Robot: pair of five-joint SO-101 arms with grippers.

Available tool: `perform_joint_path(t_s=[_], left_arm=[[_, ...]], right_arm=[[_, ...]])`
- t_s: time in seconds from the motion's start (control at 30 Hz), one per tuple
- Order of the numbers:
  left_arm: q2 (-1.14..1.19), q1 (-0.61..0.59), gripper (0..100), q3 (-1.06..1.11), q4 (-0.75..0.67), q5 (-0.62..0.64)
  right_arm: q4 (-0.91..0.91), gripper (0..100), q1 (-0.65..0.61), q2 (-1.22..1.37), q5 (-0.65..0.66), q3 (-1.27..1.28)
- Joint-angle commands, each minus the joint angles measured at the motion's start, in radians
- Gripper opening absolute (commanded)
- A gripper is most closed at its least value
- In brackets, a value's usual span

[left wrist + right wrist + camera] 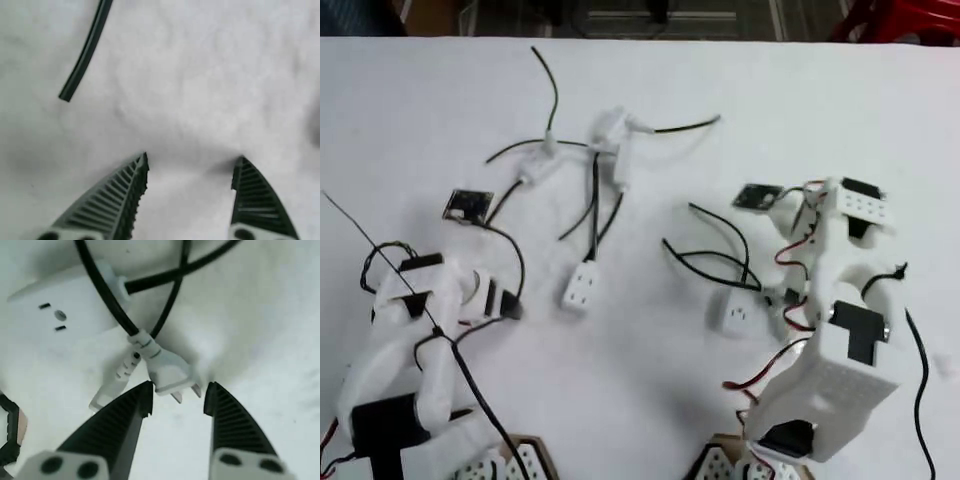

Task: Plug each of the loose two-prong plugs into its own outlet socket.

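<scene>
Right gripper [180,390] hangs wide open and grips nothing. A white two-prong plug [167,372] lies on the bench [270,315] just ahead of its fingertips, beside a white outlet socket [60,310]. Left gripper [192,157] is open and empty, near a black cord end [82,60].

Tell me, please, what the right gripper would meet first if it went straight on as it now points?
Probably the white plug, prongs toward the open right gripper, just ahead; depth is unclear.
</scene>
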Motion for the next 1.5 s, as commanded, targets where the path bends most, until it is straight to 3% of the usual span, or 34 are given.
perform_joint_path(t_s=[0.0,0.17,0.3,0.43,0.73,0.97,1.13,1.27,1.47], left_arm=[[-0.010,0.005,27,-0.032,-0.055,0.011],[-0.010,0.005,27,-0.032,-0.055,0.011],[-0.010,0.005,27,-0.032,-0.055,0.011],[-0.010,0.005,27,-0.032,-0.055,0.011],[-0.010,0.005,27,-0.032,-0.055,0.011],[-0.010,0.005,27,-0.032,-0.055,0.011],[-0.010,0.005,27,-0.034,-0.055,0.011],[-0.016,0.002,27,-0.034,-0.055,0.011],[-0.018,-0.004,27,-0.037,-0.055,0.011]], right_arm=[[-0.001,17.6,0.031,0.021,0.014,-0.040],[0.082,19.6,0.035,0.058,0.155,-0.037],[0.110,27.6,0.024,0.059,0.163,-0.040],[0.081,27.9,-0.007,0.070,0.161,-0.021],[-0.010,3.3,-0.045,0.147,0.152,0.046],[0.013,2.6,-0.050,0.035,-0.031,-0.046],[0.185,2.3,-0.101,-0.107,-0.048,-0.140],[0.315,2.3,-0.191,-0.243,-0.069,-0.189],[0.314,2.4,-0.427,-0.453,-0.336,-0.186]])
